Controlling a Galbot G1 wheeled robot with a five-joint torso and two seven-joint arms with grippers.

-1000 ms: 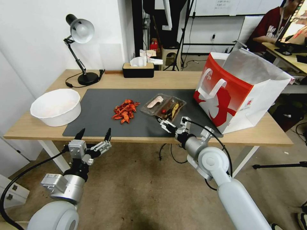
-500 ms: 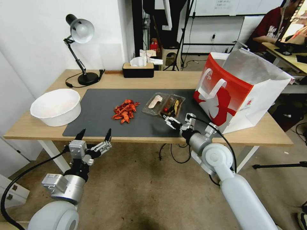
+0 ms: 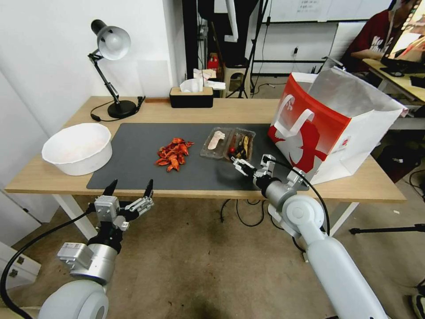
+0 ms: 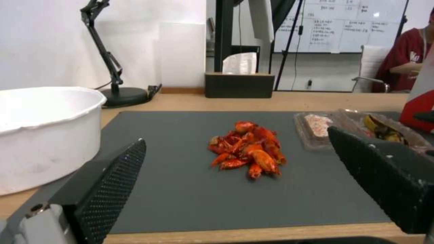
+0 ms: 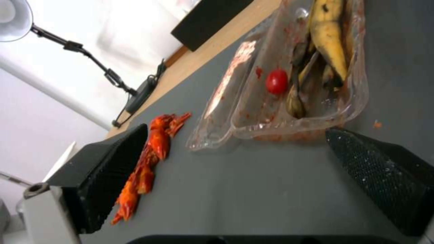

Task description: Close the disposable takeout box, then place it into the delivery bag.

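Right gripper (image 3: 253, 165) jaws wide open, empty, just below the open takeout box (image 3: 228, 144) at frame centre. Left gripper (image 3: 129, 188) lower left, jaws open, empty. Delivery bag (image 3: 330, 124) at right.

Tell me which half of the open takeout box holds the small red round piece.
The half of the disposable takeout box toward the delivery bag, with the yellow-brown strips; the other half holds one pale piece.

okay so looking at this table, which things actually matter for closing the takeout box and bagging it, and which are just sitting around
Part of the job:
- takeout box, lying open on the mat
- delivery bag, standing open to the box's right
- right claw, open, just short of the box

Just lying about:
- white bowl
- red crayfish pile
- desk lamp
- tissue box
- left claw, parked, open
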